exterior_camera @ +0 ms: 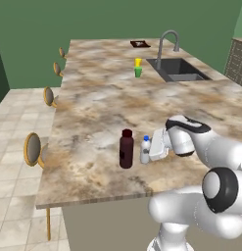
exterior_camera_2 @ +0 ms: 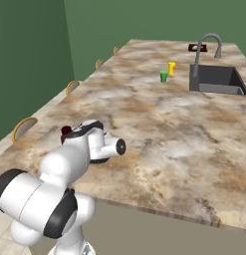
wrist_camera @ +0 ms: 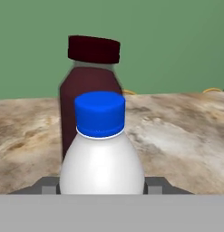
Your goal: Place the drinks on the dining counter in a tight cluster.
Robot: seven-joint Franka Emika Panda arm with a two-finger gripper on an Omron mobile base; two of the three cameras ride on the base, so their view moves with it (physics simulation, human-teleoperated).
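Just left of the gripper (exterior_camera: 153, 152), beyond what it holds, the maroon bottle (exterior_camera: 126, 148) stands upright on the dining counter (exterior_camera: 103, 103). Between the jaws sits the white bottle (exterior_camera: 145, 149), clamped low around its body. It looks light, smooth and top-heavy, so I would keep that low grip.

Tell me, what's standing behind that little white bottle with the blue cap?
In the hand view, a dark maroon bottle stands upright just behind the white bottle, on the marbled counter. Its lower front is covered by the white bottle.

Rear base views; close hand view.
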